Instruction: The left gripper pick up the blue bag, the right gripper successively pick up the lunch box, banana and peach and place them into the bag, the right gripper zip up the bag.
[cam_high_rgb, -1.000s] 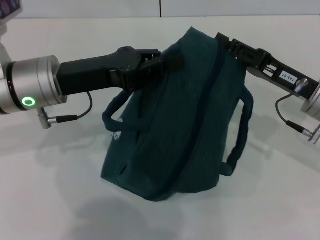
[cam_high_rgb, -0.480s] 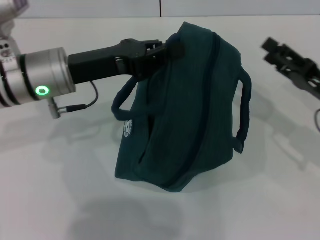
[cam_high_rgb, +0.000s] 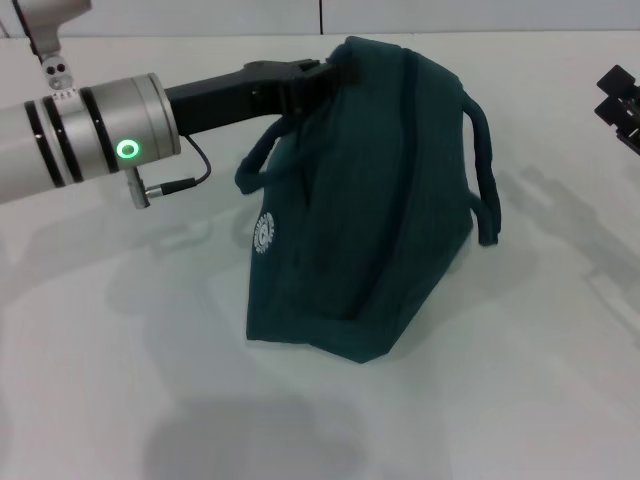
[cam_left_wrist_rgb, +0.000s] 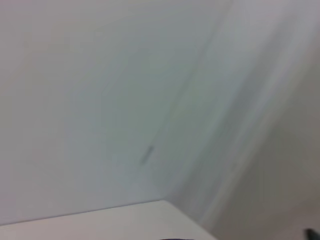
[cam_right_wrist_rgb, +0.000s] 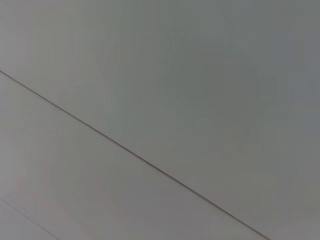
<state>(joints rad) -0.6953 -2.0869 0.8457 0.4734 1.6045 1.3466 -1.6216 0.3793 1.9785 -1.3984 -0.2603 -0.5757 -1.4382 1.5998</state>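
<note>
At bag (cam_high_rgb: 370, 210) top, left hand (cam_high_rgb: 325, 75)

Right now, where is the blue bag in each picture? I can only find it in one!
Head view: the blue bag sits in the middle on the white table, with the left gripper at its top edge.
Left wrist view: the bag is not in it, only pale surfaces.
Right wrist view: the bag is not in it either.
Shared landmark: none can be matched for sure.
</note>
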